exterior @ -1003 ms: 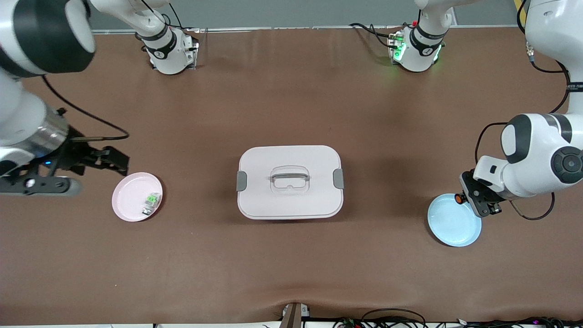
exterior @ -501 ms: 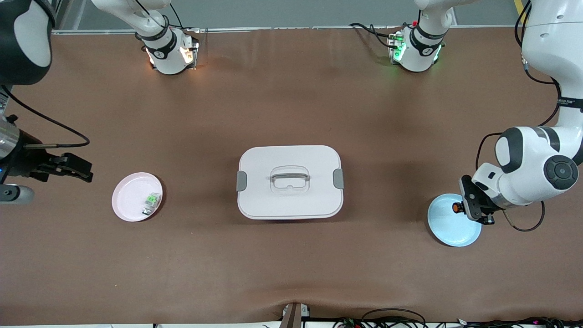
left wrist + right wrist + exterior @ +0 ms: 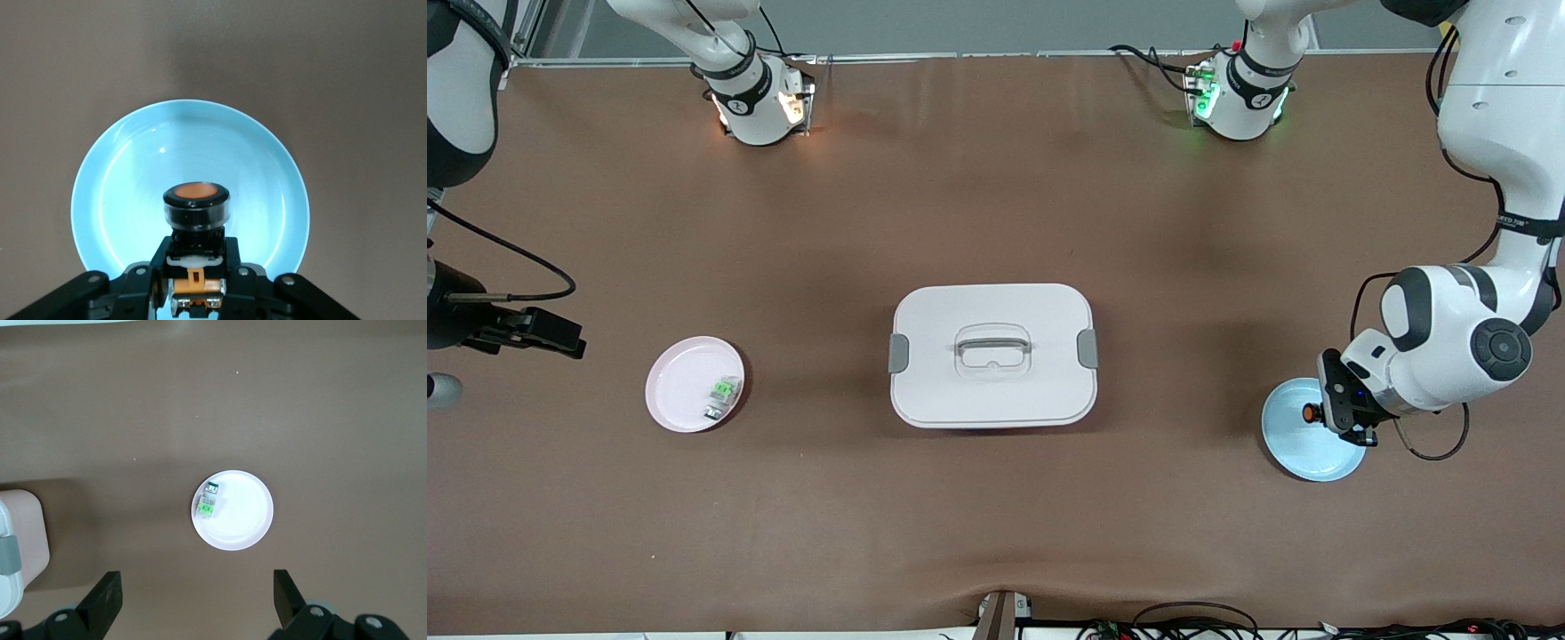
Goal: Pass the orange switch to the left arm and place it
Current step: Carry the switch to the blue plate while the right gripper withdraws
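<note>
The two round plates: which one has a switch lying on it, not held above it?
The pink plate, toward the right arm's end; the green-and-silver switch lies on it. The orange switch is held above the blue plate.

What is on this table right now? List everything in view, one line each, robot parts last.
box: one, white with grey latches and handle, middle of the table, lid on.
blue plate: one, light blue, toward the left arm's end of the table.
pink plate: one, pale pink, toward the right arm's end of the table.
green switch: one, green and silver, lying on the pink plate.
orange switch: one, black with orange cap, held over the blue plate.
left gripper: one, black, over the blue plate, fingers shut on the orange switch.
right gripper: one, black, fingers open, above the table near the pink plate.
</note>
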Available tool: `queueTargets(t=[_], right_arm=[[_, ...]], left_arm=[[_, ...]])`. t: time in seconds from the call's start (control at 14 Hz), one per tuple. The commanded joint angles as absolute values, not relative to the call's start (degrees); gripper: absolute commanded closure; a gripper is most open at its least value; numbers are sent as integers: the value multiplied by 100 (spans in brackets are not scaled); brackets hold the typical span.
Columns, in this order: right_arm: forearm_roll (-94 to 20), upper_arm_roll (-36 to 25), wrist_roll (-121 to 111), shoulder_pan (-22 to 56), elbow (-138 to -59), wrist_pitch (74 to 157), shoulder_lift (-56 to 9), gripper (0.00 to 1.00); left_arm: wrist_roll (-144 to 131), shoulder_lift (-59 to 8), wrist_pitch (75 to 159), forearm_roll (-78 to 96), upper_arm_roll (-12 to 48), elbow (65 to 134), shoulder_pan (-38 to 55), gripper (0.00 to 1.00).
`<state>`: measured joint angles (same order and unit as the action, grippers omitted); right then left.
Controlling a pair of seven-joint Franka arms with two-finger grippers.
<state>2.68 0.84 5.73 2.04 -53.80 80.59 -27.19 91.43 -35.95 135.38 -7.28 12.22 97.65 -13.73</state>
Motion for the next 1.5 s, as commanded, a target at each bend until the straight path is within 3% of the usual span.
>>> queueTargets(t=[0.0,0.57,0.64,1.0,1.29,1.43], right_arm=[[343,176,528,62,-5510,8007,-2654,0],[308,176,519,-183,-5756,8086,-2707,0],[273,184,519,-254,-5800,8069,-2698,0],[360,176,527,-369,-5801,8016,-2690,0],[299,176,536,-509,-5748,7989,-2593,0],[351,193,571,-466,-5757,7989,-2453,0]], left_arm=[[9473,-3770,13850,-913,1257,9721,-1432,100],[9536,-3990,14212,-1283,1257,9729,-1494,99],[9536,-4016,14229,-1283,1257,9729,-1503,91],[9536,-4087,14352,-1292,1257,9738,-1468,81],[9536,-4157,14414,-1292,1257,9738,-1468,62],[9545,-4157,14423,-1292,1257,9729,-1468,26]])
